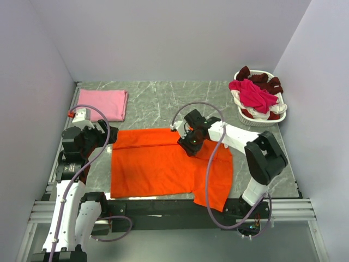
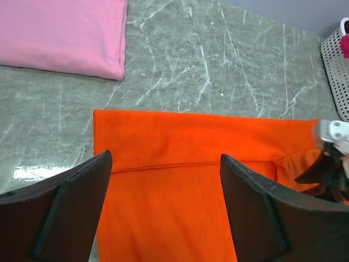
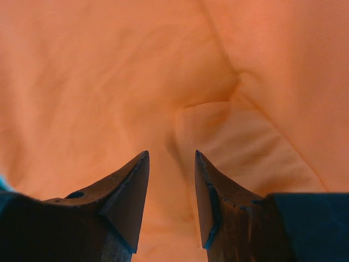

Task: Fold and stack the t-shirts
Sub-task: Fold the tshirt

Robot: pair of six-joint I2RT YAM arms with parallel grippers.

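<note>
While the orange t-shirt (image 1: 158,164) is spread flat on the near middle of the grey marbled worktop (image 1: 163,101), the right pincer (image 1: 188,143) is held close over its upper right part, jaws narrowly parted with no cloth seen between them. The left pincer (image 2: 163,158) is held wide above the shirt's left edge. A folded pink t-shirt (image 1: 102,103) is laid at the far left corner. A magenta t-shirt (image 1: 253,94) and maroon t-shirts (image 1: 260,78) are heaped in the white basket (image 1: 262,121) at far right.

Two t-shirts (image 1: 158,166) (image 1: 102,103) out, one basket (image 1: 260,121)
</note>
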